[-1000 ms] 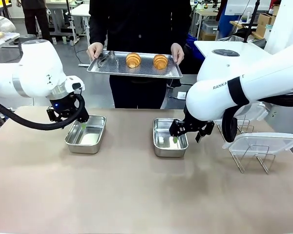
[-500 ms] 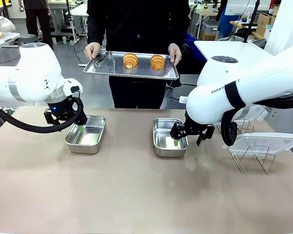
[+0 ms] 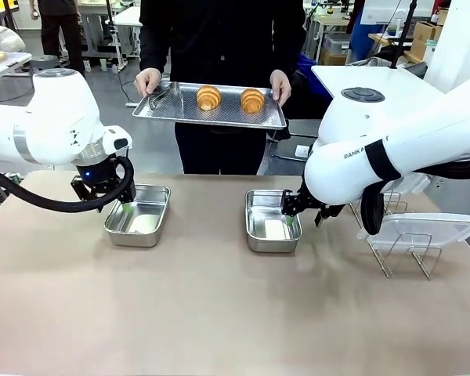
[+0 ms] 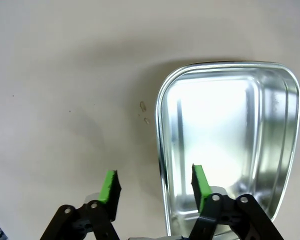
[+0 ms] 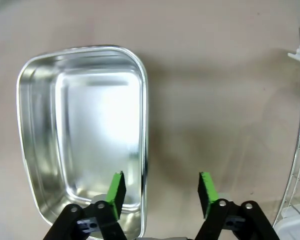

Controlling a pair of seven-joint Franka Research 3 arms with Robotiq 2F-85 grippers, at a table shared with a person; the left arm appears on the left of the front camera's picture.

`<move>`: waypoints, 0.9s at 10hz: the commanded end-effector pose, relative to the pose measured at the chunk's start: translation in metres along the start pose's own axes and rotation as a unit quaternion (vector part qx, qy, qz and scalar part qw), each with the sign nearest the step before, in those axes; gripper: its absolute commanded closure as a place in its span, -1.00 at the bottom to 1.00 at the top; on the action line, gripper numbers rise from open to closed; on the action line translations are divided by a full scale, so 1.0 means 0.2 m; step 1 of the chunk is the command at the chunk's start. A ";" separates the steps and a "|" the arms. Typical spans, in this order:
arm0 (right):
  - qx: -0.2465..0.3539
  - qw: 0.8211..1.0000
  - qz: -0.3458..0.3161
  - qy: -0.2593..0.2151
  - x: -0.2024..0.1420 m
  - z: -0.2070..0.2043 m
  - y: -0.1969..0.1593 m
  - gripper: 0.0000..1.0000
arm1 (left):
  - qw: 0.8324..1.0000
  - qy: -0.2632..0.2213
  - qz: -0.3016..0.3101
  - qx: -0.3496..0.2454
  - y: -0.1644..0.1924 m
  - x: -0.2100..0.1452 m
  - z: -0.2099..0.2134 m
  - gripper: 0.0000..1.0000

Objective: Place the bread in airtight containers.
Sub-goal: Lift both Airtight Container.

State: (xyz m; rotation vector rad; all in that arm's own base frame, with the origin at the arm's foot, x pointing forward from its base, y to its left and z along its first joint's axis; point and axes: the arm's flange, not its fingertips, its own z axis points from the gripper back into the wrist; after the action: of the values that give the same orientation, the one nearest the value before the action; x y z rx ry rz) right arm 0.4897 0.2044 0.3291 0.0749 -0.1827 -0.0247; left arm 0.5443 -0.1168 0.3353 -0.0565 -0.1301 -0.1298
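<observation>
Now both arms are down by the containers, so read this as the end of positioning them, not the start of loading. Your left gripper (image 3: 130,205) has stayed nearly still at the rim of the left tub (image 3: 141,225). In the left wrist view it (image 4: 152,182) hangs with jaws apart and empty, one pad above the tub's floor and the other above bare table (image 3: 219,313), the rim between them. Your right gripper (image 3: 287,216) has come down and shifted toward the far right edge of the right tub (image 3: 270,229). Its wrist view shows the same straddle, with the jaws spread and nothing between them (image 5: 162,190). Both tubs sit open and empty, well apart. The two croissants (image 3: 208,97) are not on the table at all. They lie side by side on the tray (image 3: 219,117) that the person holds up at the far side, which has drifted slightly to the left. A clear lid (image 3: 423,229) rests on the wire rack (image 3: 407,254). To my eye no bread has been placed yet.
</observation>
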 end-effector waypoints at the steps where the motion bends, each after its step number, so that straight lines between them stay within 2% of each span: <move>1: -0.012 1.000 -0.014 -0.005 0.03 -0.04 0.07 1.00 | 1.000 -0.002 0.012 0.020 -0.02 -0.03 0.00 1.00; 3: -0.013 1.000 -0.017 0.000 0.03 -0.04 0.06 1.00 | 1.000 -0.001 0.011 0.022 -0.02 -0.04 0.00 1.00; 4: -0.011 1.000 -0.020 0.001 0.03 -0.04 0.06 0.93 | 1.000 -0.002 0.010 0.022 -0.02 -0.03 0.01 0.90; 5: -0.009 1.000 -0.021 0.000 0.03 -0.04 0.06 1.00 | 1.000 -0.002 0.011 0.021 -0.02 -0.03 0.01 1.00; 9: -0.013 0.999 -0.030 0.002 0.05 -0.04 0.05 1.00 | 1.000 -0.001 0.010 0.021 -0.02 -0.03 0.01 1.00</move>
State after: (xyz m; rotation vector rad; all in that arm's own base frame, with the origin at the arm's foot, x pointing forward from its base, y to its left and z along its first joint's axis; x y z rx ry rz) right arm 0.4954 0.2061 0.3224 0.0736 -0.1706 -0.0462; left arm 0.5434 -0.1180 0.3365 -0.0446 -0.1317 -0.1258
